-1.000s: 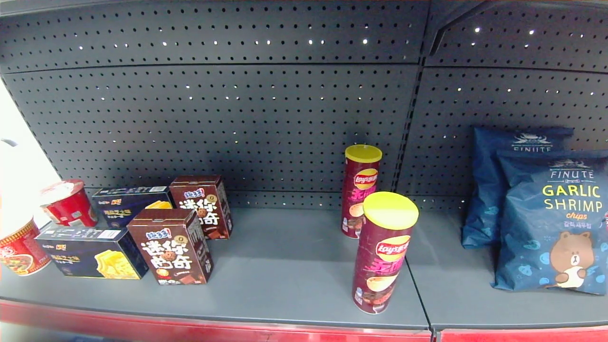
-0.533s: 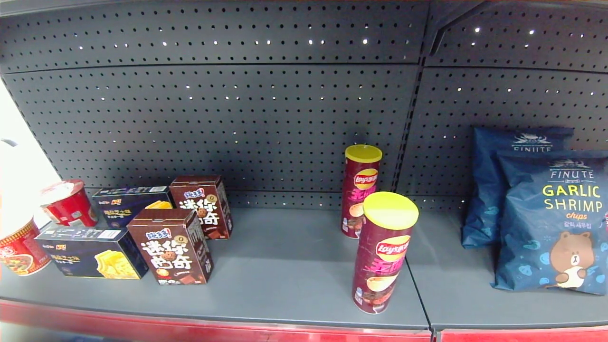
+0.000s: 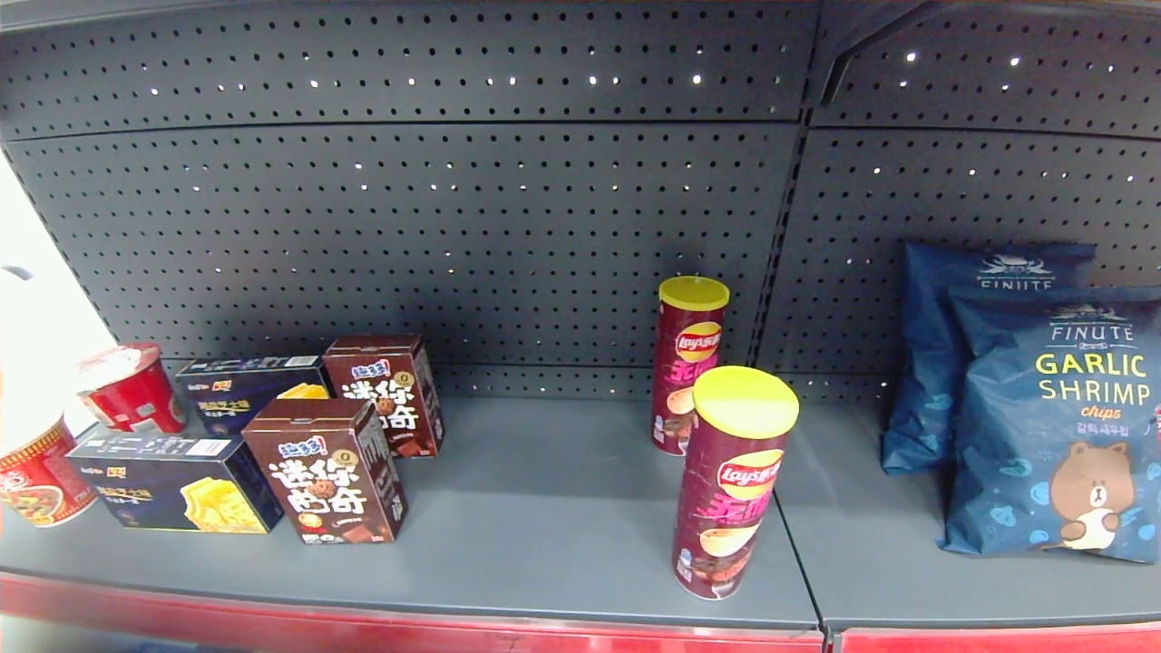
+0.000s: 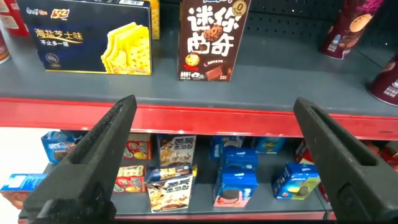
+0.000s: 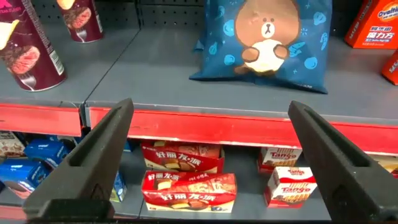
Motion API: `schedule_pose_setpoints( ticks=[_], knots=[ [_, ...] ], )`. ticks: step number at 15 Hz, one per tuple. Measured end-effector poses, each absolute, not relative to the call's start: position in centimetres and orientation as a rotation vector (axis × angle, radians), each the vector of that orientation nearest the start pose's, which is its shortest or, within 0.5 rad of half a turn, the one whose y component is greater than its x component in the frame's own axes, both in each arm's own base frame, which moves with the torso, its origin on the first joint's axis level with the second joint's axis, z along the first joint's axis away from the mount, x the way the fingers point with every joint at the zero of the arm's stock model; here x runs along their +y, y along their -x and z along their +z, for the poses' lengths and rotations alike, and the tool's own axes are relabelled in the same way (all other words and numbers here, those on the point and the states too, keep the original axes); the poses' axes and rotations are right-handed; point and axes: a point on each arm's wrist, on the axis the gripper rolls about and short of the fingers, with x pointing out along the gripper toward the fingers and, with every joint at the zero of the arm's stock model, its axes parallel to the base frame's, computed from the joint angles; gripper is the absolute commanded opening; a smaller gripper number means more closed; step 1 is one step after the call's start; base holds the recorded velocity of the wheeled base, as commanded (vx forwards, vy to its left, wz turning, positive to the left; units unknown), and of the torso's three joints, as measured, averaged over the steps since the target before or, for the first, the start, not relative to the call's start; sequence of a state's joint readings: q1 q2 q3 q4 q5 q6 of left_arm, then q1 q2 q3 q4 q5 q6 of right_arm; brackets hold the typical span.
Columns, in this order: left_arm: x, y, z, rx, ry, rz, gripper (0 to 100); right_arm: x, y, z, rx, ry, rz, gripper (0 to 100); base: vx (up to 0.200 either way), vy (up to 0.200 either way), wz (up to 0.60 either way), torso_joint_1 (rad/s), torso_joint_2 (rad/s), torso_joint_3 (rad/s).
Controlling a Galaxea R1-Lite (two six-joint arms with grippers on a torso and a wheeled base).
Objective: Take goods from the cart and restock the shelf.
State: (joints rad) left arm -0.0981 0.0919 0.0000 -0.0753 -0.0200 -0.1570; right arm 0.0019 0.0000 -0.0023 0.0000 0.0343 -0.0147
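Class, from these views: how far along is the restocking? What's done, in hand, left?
Done: chip cans, cookie boxes and shrimp chip bags stand on the shelf. In hand: nothing; the left gripper and right gripper hang open and empty before the shelf's red edge. Left: the bare stretch between boxes and cans probably wants filling.

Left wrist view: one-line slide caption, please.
Open left hand before the red shelf edge; navy biscuit box and brown cookie box on top, more snack boxes below.

Grey shelf (image 3: 544, 508), two chip cans (image 3: 733, 481), snack boxes (image 3: 326, 472), blue chip bags (image 3: 1057, 417)
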Motion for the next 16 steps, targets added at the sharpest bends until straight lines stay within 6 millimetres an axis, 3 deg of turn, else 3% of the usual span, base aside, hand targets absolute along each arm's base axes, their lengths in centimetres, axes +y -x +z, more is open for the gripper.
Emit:
schedule_pose_setpoints(
  ticks=[6, 16],
  knots=[
    [-0.13, 1.57, 8.50, 0.035, 0.158, -0.225, 100, 0.08, 2.28, 7.54, 0.000, 0.014, 0.036, 100, 0.000, 0.000, 0.00, 0.000, 0.00, 0.000],
    [-0.14, 1.36, 8.65, 0.064, 0.155, -0.172, 100, 0.08, 2.28, 7.55, 0.000, 0.014, 0.036, 100, 0.000, 0.000, 0.00, 0.000, 0.00, 0.000]
  ],
)
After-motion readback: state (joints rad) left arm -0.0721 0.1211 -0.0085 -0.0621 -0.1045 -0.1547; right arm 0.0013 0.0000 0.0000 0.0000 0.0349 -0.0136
